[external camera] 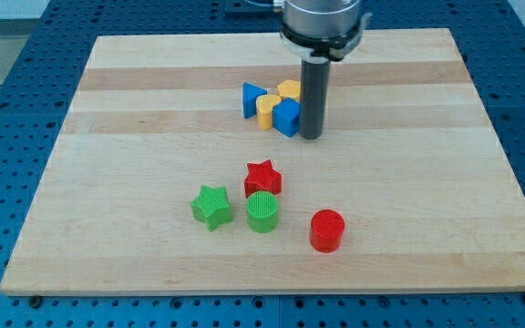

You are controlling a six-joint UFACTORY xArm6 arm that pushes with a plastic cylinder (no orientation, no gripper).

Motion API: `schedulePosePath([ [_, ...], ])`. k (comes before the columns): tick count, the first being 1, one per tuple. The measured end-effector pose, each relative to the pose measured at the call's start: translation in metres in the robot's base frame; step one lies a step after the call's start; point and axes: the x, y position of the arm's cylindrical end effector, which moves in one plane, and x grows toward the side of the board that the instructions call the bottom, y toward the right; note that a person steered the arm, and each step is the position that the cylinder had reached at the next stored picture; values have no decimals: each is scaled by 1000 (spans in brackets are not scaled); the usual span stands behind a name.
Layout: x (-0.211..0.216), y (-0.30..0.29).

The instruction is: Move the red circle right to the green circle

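The red circle [326, 230] stands on the wooden board near the view's bottom, right of centre. The green circle [262, 211] stands to its left, a short gap between them. My tip [311, 136] rests on the board well above both, toward the view's top, touching or just beside the right side of a blue cube [287, 117]. The rod rises straight up to the arm's flange at the view's top.
A red star [262, 178] sits just above the green circle and a green star [211, 206] to its left. A blue triangle [251, 98], a yellow cylinder [265, 109] and another yellow block [290, 89] cluster with the blue cube. The board's edge [272, 290] runs below.
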Motion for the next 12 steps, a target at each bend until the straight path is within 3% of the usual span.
schedulePosePath([
  [3,5,167],
  [4,5,160],
  [6,-13,91],
  [7,-3,67],
  [9,104,99],
  [10,161,84],
  [12,168,7],
])
